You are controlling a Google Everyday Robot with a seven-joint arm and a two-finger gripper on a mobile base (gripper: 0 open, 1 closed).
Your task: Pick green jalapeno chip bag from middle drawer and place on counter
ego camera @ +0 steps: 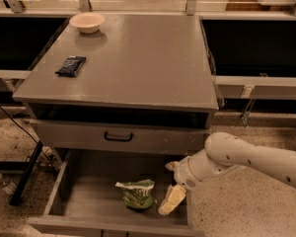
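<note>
The grey desk (pixel 138 63) takes up most of what I can see, its broad top bare enough across the middle and right to take the bag once it comes up. Below it the middle drawer (pixel 89 201) stands pulled well out, which is why its flat floor is open to reach from above; its near edge runs off the bottom of the view. The upper drawer front (pixel 79 135) with the black handle (pixel 118 137) is shut. The white arm (pixel 256 157) comes in from the right and bends down over the drawer's right wall, and its far end is cut off at the frame edge. The gripper (pixel 166 189) hangs inside the drawer at its right side, released, the two pale fingers (pixel 171 200) spread with nothing between them. The green jalapeno chip bag (pixel 136 194) lies on the drawer floor just beside the lower finger, to its left; I cannot tell if they touch. Its lettering is too crumpled to read. A pale bowl (pixel 87 22) and a small dark packet (pixel 70 65) sit toward the desk's left side, well clear of all this.
</note>
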